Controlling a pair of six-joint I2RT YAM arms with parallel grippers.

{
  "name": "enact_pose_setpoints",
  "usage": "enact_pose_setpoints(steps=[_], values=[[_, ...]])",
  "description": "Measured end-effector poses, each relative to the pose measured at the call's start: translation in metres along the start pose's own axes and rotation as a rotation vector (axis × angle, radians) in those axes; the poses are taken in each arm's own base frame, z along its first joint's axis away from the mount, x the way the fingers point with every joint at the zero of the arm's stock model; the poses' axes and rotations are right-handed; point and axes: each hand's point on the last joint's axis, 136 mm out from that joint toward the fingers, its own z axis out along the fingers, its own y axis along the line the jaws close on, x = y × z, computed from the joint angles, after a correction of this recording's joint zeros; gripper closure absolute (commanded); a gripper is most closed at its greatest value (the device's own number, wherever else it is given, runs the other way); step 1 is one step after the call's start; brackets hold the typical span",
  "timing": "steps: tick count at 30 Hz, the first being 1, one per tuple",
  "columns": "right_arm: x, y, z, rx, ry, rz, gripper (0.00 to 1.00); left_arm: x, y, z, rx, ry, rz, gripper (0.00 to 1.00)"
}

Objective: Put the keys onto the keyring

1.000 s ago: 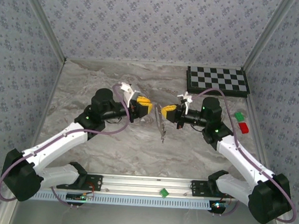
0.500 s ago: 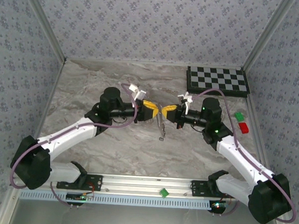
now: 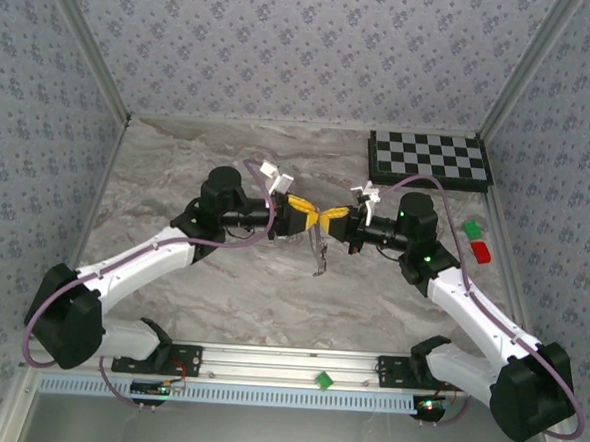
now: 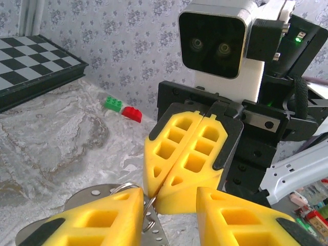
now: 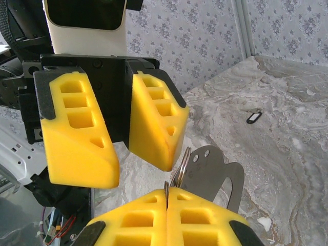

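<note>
Jaws on the left gripper [image 3: 310, 213] stand partly apart with nothing between them. Its two yellow block-shaped fingers [image 5: 77, 133] are raised above the grey marbled tabletop [image 3: 178, 164] and point straight at the other arm's tips. Beyond that gripper, in the right wrist view, one tiny key [image 5: 253, 117] with a dark oval head and a whitish centre lies flat on the tabletop, well apart from both arms. Between the two grippers is the small thin grey metal wire keyring [image 5: 180, 162], held up in the air near the middle of the tabletop. It is just beside the nearer left finger, though I cannot tell whether the two touch. A flat grey metal plate [image 5: 218, 174] with a small hole hangs from the keyring. Jaws on the right gripper [image 3: 327, 218] are pressed fully together, pinching the keyring's edge between their yellow tips. Further right, a black-and-white chequered board [image 3: 429, 159] lies at the far corner, and a green brick [image 3: 471, 229] and a red brick [image 3: 481, 251] sit close together near the right wall.
</note>
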Motion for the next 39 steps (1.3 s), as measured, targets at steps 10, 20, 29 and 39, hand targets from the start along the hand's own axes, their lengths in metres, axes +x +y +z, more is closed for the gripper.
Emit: enact_pose_setpoints(steps=[10, 20, 29, 39], values=[[0.001, -0.001, 0.000, 0.003, 0.001, 0.002, 1.00, 0.012, 0.007, 0.005, -0.026, 0.045, -0.001, 0.70], [0.001, -0.001, 0.000, 0.002, 0.001, 0.005, 1.00, 0.018, 0.011, 0.004, -0.042, 0.067, 0.000, 0.84], [0.000, -0.003, -0.001, 0.008, -0.001, 0.007, 1.00, 0.018, 0.013, 0.006, -0.066, 0.068, 0.022, 1.00], [0.001, -0.006, -0.012, 0.098, -0.037, -0.002, 0.62, 0.011, 0.015, 0.006, -0.105, 0.023, 0.049, 1.00]])
